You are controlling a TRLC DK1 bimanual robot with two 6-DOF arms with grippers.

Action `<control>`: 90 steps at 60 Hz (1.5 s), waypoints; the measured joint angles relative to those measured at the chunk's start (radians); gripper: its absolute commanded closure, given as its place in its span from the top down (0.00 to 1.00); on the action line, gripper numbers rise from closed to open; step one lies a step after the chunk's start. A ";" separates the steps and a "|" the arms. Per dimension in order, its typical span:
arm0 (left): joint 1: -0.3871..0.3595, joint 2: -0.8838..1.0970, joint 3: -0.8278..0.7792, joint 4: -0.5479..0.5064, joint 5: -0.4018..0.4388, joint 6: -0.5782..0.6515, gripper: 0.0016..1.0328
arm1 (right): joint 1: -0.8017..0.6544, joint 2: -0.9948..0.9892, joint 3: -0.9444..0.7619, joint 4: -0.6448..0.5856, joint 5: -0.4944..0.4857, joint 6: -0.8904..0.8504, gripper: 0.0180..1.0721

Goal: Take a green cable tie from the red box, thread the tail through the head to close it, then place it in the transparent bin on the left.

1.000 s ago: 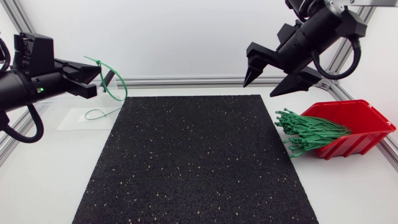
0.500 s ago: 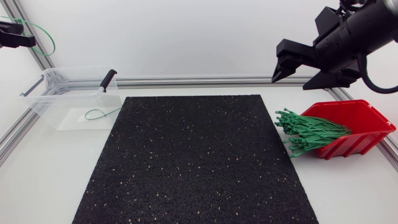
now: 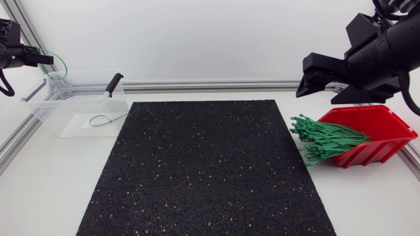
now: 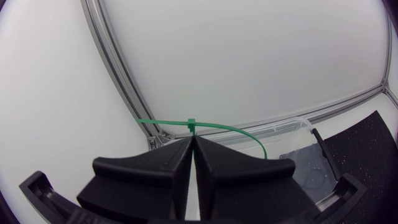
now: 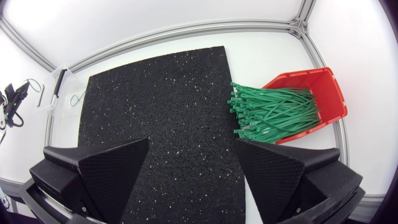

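White table (image 3: 367, 210) with a black mat (image 3: 203, 167) is sitting under both arms, nothing fancy. Left gripper (image 4: 192, 138) is hanging up by the far-left corner, fingers pressed together and pinching a tie (image 4: 217, 126) right under its head. It's looking like a closed loop to me, so I'm calling the grab and the threading done.

What's left is the drop. The tie is hovering near the far-left corner of the bin (image 3: 46, 108), not inside it, so I'm guessing the arm needs to come over the opening and let go. Another loop (image 3: 105, 120) is already lying in the bin.

Right gripper (image 5: 191, 142) is hanging near the red box (image 3: 387, 124) with fingers spread wide, holding nothing. The bundle (image 3: 328, 139) of ties is spilling out of that box onto the table.

As for brands or labels, I'm not spotting any readable writing anywhere.
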 measured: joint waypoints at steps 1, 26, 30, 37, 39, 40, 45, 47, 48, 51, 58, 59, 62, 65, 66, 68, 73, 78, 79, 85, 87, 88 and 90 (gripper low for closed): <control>-0.002 0.004 0.012 -0.021 0.000 0.000 0.21 | 0.001 -0.003 -0.003 0.000 0.000 0.000 0.95; -0.060 0.223 0.461 -0.644 -0.018 0.007 0.97 | 0.005 -0.042 -0.028 -0.023 0.003 0.000 0.95; -0.065 0.222 0.470 -0.651 -0.018 0.007 0.97 | 0.005 -0.043 -0.030 -0.023 0.002 0.000 0.95; -0.066 0.222 0.475 -0.654 -0.018 0.007 0.97 | 0.005 -0.050 -0.035 -0.023 0.002 0.000 0.95; -0.066 0.222 0.475 -0.654 -0.018 0.007 0.97 | 0.005 -0.053 -0.038 -0.023 0.002 -0.001 0.95; -0.066 0.222 0.475 -0.654 -0.018 0.006 0.97 | 0.005 -0.054 -0.039 -0.023 0.002 -0.001 0.95; -0.066 0.214 0.470 -0.654 -0.018 0.006 0.97 | 0.003 -0.059 -0.048 -0.021 0.002 -0.013 0.95; -0.066 0.204 0.461 -0.651 -0.018 -0.002 0.97 | -0.002 -0.064 -0.055 -0.013 0.002 -0.023 0.95; -0.066 0.198 0.454 -0.648 -0.018 -0.002 0.97 | -0.003 -0.066 -0.058 -0.007 0.002 -0.027 0.95; -0.065 0.173 0.427 -0.627 -0.018 -0.014 0.97 | -0.009 -0.073 -0.069 0.011 0.003 -0.042 0.95; -0.063 0.070 0.312 -0.480 -0.017 -0.061 0.97 | -0.027 -0.089 -0.079 0.042 0.002 -0.074 0.95; -0.062 0.050 0.290 -0.452 -0.017 -0.070 0.97 | -0.030 -0.091 -0.079 0.047 0.002 -0.079 0.95; -0.061 -0.013 0.219 -0.362 -0.017 -0.081 0.97 | -0.039 -0.098 -0.080 0.060 0.003 -0.093 0.95; -0.062 -0.091 0.137 -0.268 -0.018 -0.088 0.97 | -0.054 -0.108 -0.084 0.081 0.003 -0.113 0.95; -0.062 -0.117 0.109 -0.237 -0.018 -0.089 0.97 | -0.060 -0.112 -0.086 0.086 0.003 -0.116 0.95; -0.064 -0.176 0.050 -0.175 -0.022 -0.095 0.97 | -0.071 -0.118 -0.090 0.095 0.003 -0.130 0.95; -0.080 -0.298 -0.051 -0.107 -0.031 -0.104 0.97 | -0.102 -0.133 -0.095 0.104 0.003 -0.165 0.95; -0.107 -0.395 -0.119 -0.080 -0.030 -0.111 0.97 | -0.133 -0.155 -0.107 0.128 0.003 -0.203 0.95; -0.113 -0.415 -0.136 -0.069 -0.030 -0.117 0.97 | -0.138 -0.162 -0.113 0.138 0.003 -0.212 0.95; -0.127 -0.505 -0.239 0.020 -0.030 -0.168 0.97 | -0.182 -0.210 -0.161 0.201 0.003 -0.268 0.95; -0.126 -0.533 -0.272 0.039 -0.030 -0.183 0.97 | -0.196 -0.224 -0.176 0.216 0.003 -0.282 0.95; -0.126 -0.546 -0.288 0.049 -0.030 -0.191 0.97 | -0.204 -0.230 -0.183 0.224 0.002 -0.290 0.95; -0.126 -0.574 -0.323 0.069 -0.031 -0.216 0.96 | -0.222 -0.243 -0.196 0.241 0.002 -0.307 0.95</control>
